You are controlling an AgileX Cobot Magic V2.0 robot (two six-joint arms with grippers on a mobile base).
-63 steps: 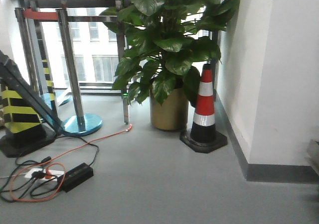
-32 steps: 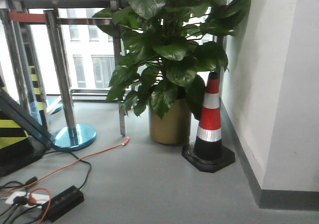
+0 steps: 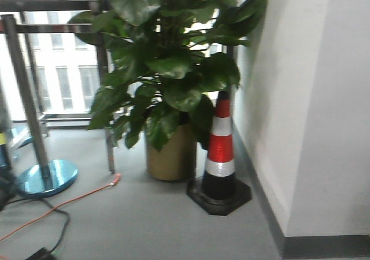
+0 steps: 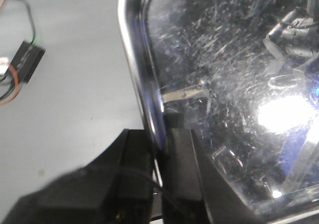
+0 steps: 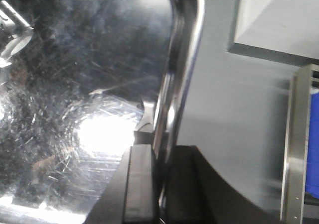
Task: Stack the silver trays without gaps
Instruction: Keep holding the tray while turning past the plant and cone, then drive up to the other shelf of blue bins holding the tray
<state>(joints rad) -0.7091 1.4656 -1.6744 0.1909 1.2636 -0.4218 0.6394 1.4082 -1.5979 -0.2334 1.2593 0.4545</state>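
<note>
Two pincers, each clamped on a rim. L wrist view: left gripper (image 4: pixel 160 154) pinches the out-turned rim of the silver tray (image 4: pixel 224 84), one black finger (image 4: pixel 137 157) outside the rim and one inside the pan. The tray runs up and to the right from the pincer, its bottom scratched w/ glare.

R wrist view: right gripper (image 5: pixel 159 179) nips a silver tray rim the same way, w/ the pan spreading up and to the left. Can't tell if both views show one tray.

Beyond the rims is grey floor (image 4: pixel 75 109). A black power brick (image 4: pixel 27 59) lies near its top-left corner in the L view. A steel shelf rail (image 5: pixel 295 149) w/ a blue bin (image 5: pixel 314 139) sits at the R view's right edge.

Front view, blurred: a potted plant (image 3: pixel 170 156) stands just beside a traffic cone (image 3: pixel 219 150), which is at the foot of the white wall (image 3: pixel 312 98). There's a stanchion (image 3: pixel 46 176) w/ a blue base at left, and an orange cable (image 3: pixel 69 199) on the floor.
</note>
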